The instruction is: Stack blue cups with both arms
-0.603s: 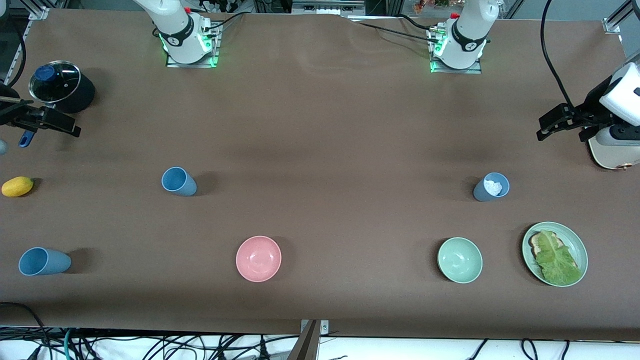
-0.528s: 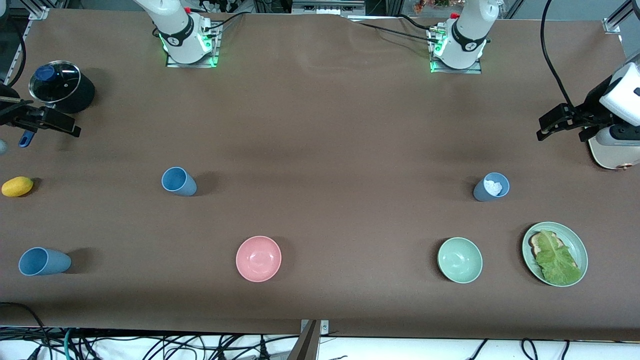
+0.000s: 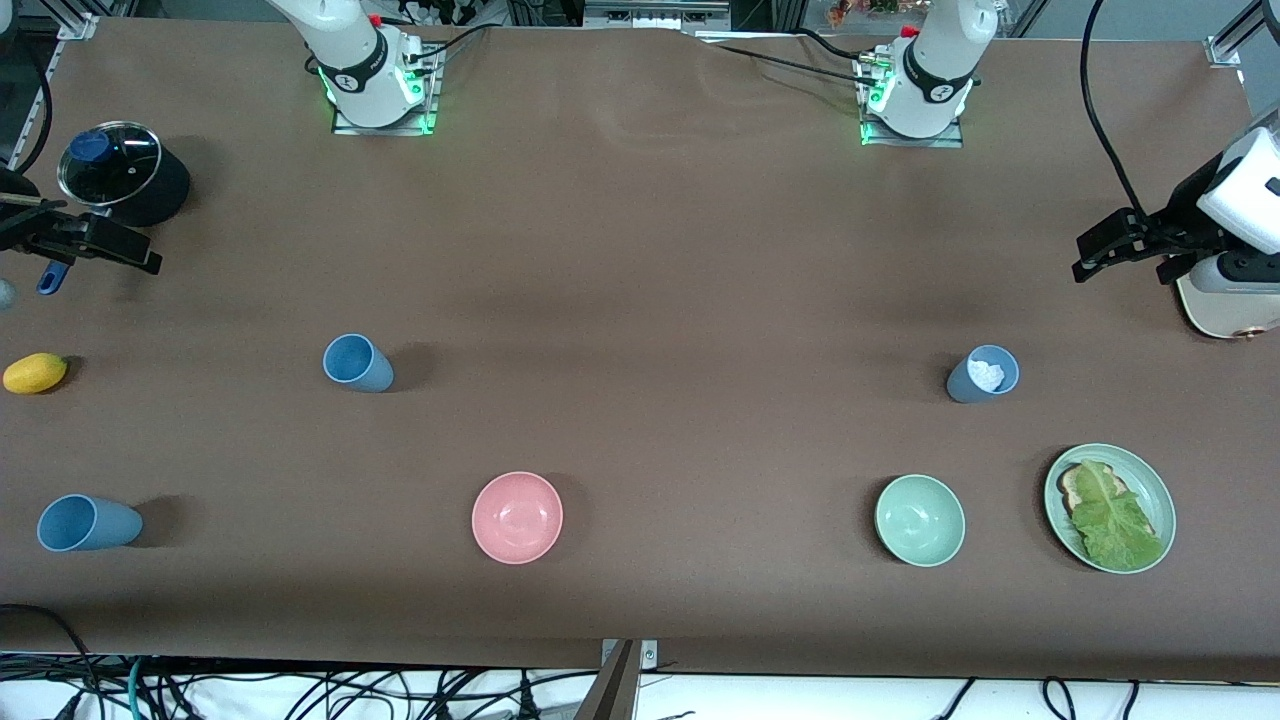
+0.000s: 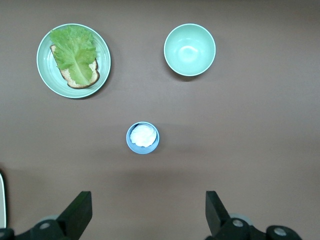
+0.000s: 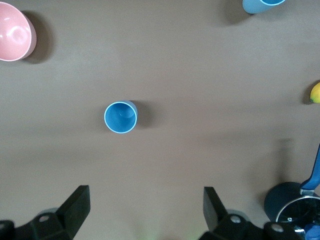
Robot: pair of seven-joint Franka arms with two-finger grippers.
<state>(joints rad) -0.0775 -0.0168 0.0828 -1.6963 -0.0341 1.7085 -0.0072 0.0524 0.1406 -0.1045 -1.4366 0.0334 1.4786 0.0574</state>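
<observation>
— Blue cups first: where do you have them?

— You have three on the brown bench [image 3: 640, 250]. One empty blue cup [image 3: 357, 362] stands toward the right arm's end, a second blue cup [image 3: 85, 523] nearer the front camera, close to that end's edge, and a third cup [image 3: 982, 374] toward the left arm's end.

— Anything only the wrist views give you?

— Yes. Your left wrist view looks straight into that third cup and shows something white inside; the green bowl [image 4: 189, 49] and the plate with lettuce [image 4: 73, 60] sit close by. Your right wrist view shows the first cup's empty interior.

— And the claws?

— Left claw [image 3: 1108, 245] hovers wide open, empty, over its end; right claw [image 3: 95, 246] likewise, beside the lidded pot [image 3: 122, 172].
</observation>
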